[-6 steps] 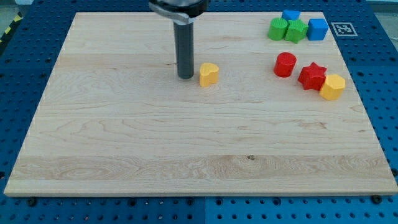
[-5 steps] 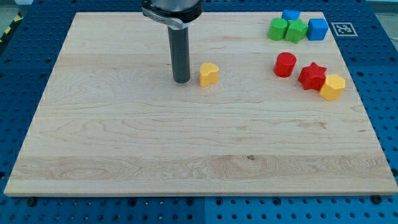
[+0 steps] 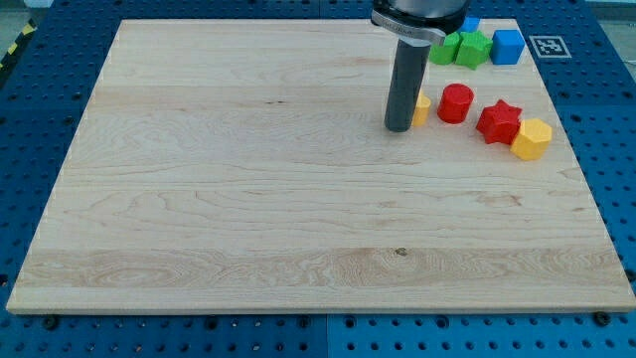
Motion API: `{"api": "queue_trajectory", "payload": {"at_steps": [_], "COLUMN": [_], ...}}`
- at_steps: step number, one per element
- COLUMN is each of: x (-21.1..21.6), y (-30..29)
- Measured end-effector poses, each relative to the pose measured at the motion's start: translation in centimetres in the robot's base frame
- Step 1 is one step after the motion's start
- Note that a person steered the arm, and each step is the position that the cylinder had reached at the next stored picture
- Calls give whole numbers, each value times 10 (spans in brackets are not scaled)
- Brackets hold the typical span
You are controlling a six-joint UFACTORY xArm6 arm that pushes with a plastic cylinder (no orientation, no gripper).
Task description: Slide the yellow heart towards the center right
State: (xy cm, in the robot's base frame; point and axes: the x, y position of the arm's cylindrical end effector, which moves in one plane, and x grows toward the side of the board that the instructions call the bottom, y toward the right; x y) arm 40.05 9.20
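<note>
My tip point(image 3: 399, 128) sits on the bench point(image 3: 248, 199), pressed against the left side of the yellow heart point(image 3: 422, 108), which lies just left of the red cylinder point(image 3: 456, 103). No hand fitted.

Yellow heart point(image 3: 422, 108), red cylinder point(image 3: 456, 103), red star point(image 3: 499, 121), pale wooden board point(image 3: 248, 199)
</note>
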Motion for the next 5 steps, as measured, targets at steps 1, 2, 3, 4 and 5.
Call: {"api": "queue_trajectory", "payload": {"at_steps": [1,2,3,4,5], "x": [-24,-34,-22,-16,-16], "y": [-18,-11,10,42,40]}}
